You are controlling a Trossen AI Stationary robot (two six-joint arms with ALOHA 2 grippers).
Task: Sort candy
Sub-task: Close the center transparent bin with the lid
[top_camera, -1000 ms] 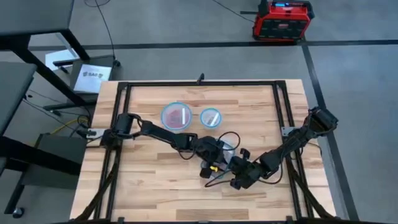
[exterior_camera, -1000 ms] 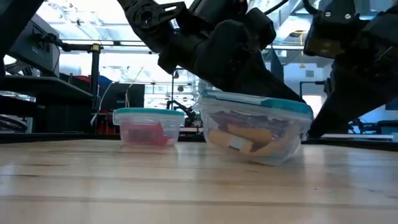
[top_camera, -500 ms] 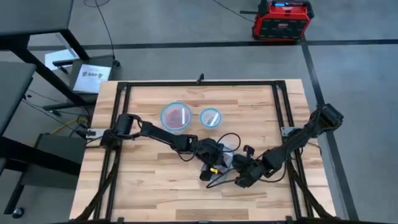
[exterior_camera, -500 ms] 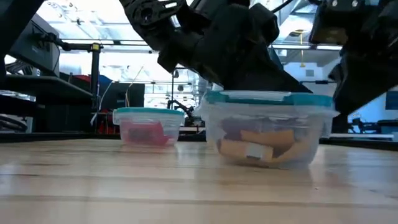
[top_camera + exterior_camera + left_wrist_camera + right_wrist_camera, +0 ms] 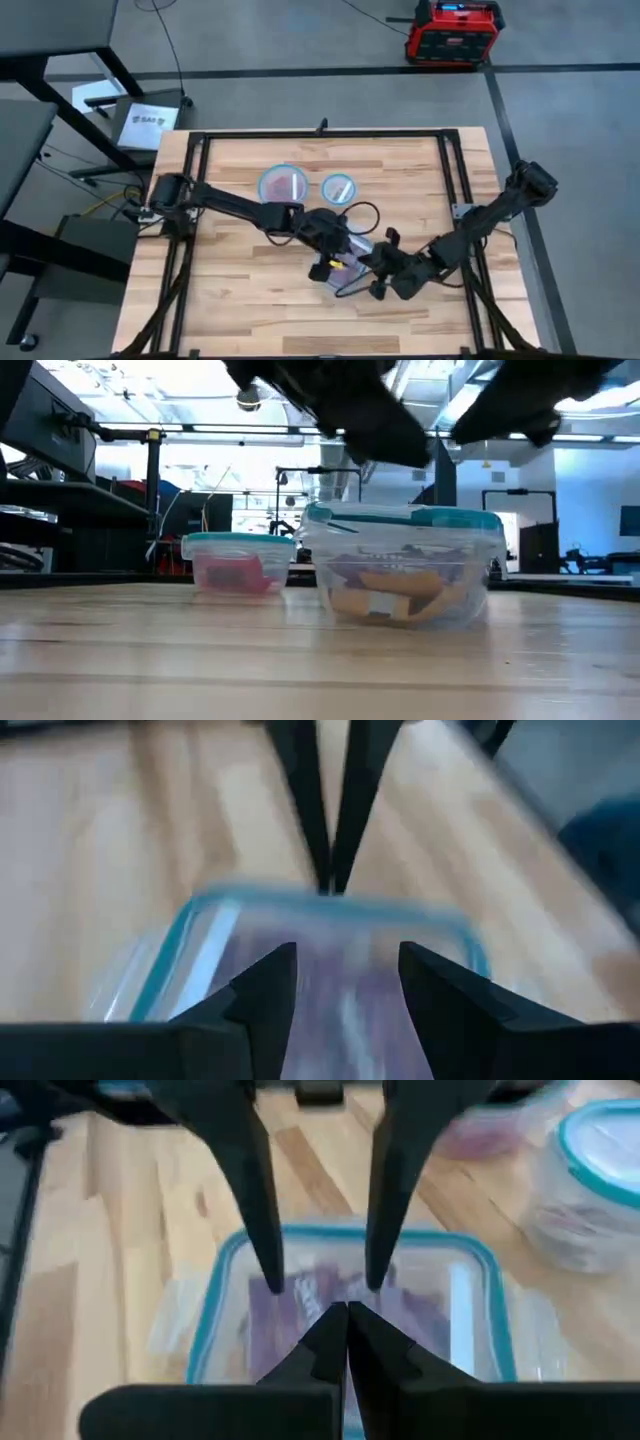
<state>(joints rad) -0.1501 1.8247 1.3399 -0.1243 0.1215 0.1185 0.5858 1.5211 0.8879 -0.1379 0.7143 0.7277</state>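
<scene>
A clear rectangular container (image 5: 405,570) with a teal rim sits level on the table near its middle, holding purple and orange candy (image 5: 395,588). My left gripper (image 5: 347,952) hangs open just above it, one finger toward each side. My right gripper (image 5: 346,1312) is shut, with its tips over the container's rim on the opposite side. In the low view both grippers stand clear above the container's top. A round container (image 5: 285,185) with red candy and a smaller round one (image 5: 339,188) stand farther back.
Black rails (image 5: 455,180) frame the wooden tabletop on its left, right and far sides. Cables (image 5: 365,215) loop over the table beside the grippers. Bare wood (image 5: 240,290) lies at the near left.
The rectangular container, tipped up on one side a second ago, has come down level on the table and slid a little sideways. Both grippers have risen off it.
</scene>
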